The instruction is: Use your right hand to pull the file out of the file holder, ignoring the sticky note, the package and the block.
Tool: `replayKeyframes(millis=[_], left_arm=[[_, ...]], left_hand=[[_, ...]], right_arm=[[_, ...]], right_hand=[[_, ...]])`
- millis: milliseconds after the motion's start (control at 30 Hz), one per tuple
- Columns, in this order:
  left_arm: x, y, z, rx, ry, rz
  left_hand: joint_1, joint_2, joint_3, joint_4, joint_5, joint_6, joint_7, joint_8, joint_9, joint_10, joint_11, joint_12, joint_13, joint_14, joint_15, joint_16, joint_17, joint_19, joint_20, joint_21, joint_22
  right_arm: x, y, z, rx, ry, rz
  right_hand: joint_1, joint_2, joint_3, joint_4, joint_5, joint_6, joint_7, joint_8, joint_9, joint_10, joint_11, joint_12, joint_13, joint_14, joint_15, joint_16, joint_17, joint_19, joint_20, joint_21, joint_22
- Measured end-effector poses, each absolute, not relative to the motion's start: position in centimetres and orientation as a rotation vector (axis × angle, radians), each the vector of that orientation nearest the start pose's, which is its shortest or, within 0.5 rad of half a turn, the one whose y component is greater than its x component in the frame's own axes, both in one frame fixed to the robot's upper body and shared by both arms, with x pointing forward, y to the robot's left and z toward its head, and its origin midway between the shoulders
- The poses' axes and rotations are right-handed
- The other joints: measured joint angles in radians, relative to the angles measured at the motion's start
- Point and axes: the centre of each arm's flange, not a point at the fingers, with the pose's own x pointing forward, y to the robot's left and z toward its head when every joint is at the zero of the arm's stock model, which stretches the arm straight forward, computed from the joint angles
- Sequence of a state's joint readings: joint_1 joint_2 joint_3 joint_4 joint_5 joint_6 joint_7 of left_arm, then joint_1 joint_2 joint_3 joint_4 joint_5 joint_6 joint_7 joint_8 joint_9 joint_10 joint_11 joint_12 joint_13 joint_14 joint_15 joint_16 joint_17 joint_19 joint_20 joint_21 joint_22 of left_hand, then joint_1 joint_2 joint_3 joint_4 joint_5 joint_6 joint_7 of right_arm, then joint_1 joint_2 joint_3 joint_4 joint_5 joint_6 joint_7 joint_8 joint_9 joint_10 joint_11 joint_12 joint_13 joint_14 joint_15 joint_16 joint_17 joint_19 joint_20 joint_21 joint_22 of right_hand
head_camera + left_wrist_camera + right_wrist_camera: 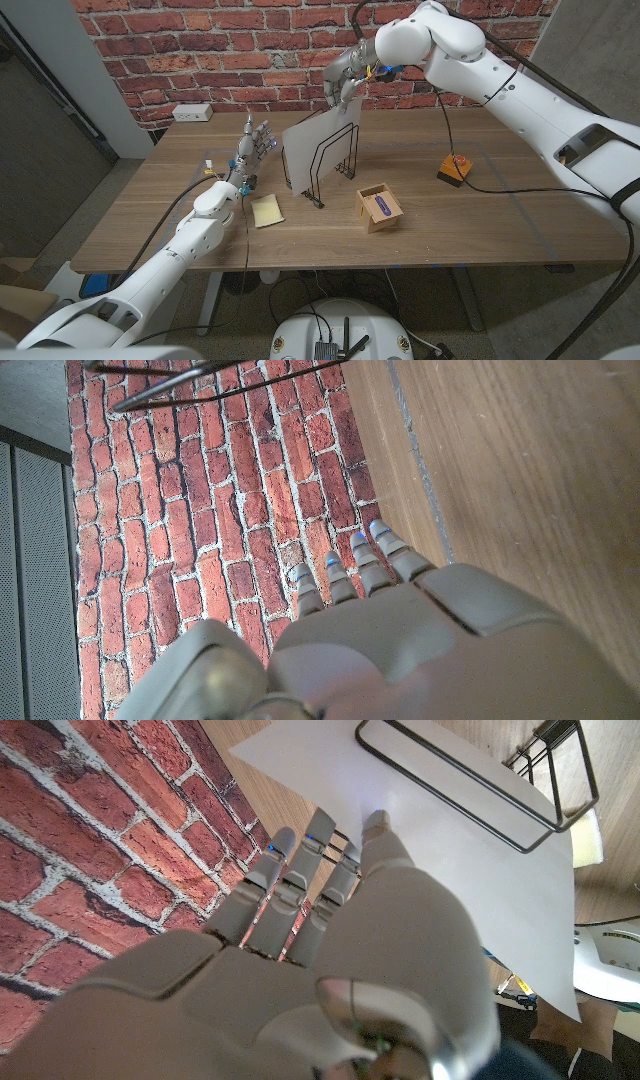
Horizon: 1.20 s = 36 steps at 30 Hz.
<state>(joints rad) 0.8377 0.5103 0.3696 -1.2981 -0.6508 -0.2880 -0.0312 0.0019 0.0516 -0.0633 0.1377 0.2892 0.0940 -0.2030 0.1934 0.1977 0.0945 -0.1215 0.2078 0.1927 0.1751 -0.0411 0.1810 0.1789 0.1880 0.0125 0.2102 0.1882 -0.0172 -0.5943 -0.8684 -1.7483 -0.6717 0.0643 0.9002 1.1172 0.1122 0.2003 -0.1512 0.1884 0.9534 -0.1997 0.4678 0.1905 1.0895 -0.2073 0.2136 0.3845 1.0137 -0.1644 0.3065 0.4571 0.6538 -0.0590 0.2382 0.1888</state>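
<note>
Here the file [312, 142], a pale sheet-like folder, stands tilted in the black wire file holder [335, 160] near the middle of the wooden table [480, 215], its upper corner raised above the wire loops and its lower part still between them. The right hand [345, 80] reaches down from about one o'clock of the holder and pinches that upper corner between thumb and fingers; in the right wrist view the fingers [300, 870] lie close together against the white sheet [470, 850], with the holder's wire frame [450, 780] lying across it. Just beside the holder at about four o'clock sits a small open cardboard package [380, 206] with a purple label on top. At about eight o'clock from the holder, near its foot, a yellow sticky note [266, 210] lies flat on the wood. Well apart at about three o'clock is an orange block [455, 169] with a dark base. The left hand [255, 143] stands at about nine o'clock of the holder, fingers pointing up and slightly spread, holding nothing; the left wrist view shows its fingertips [345, 575] reaching towards the brick wall [210, 510] with the table edge alongside. A white power strip [192, 112] lies at the table's far left corner against the wall.
</note>
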Motion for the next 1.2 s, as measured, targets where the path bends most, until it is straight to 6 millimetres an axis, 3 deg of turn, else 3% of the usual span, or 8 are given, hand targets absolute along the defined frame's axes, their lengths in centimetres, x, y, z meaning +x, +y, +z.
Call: replayKeyframes(millis=[1200], left_arm=[[65.3,29.1,-2.7,-0.041,-0.592,-0.206]], left_hand=[[0.000,0.000,0.000,0.000,0.000,0.000,0.000,0.000,0.000,0.000,0.000,0.000,0.000,0.000,0.000,0.000,0.000,0.000,0.000,0.000,0.000]], right_arm=[[49.5,-9.7,24.6,-1.932,-0.759,0.259]], right_hand=[[-0.013,0.005,-0.001,-0.001,0.000,0.011,0.000,-0.013,0.000,0.000,0.000,-0.001,0.008,0.009,-0.002,-0.029,0.032,0.005,-0.005,0.000,0.000]])
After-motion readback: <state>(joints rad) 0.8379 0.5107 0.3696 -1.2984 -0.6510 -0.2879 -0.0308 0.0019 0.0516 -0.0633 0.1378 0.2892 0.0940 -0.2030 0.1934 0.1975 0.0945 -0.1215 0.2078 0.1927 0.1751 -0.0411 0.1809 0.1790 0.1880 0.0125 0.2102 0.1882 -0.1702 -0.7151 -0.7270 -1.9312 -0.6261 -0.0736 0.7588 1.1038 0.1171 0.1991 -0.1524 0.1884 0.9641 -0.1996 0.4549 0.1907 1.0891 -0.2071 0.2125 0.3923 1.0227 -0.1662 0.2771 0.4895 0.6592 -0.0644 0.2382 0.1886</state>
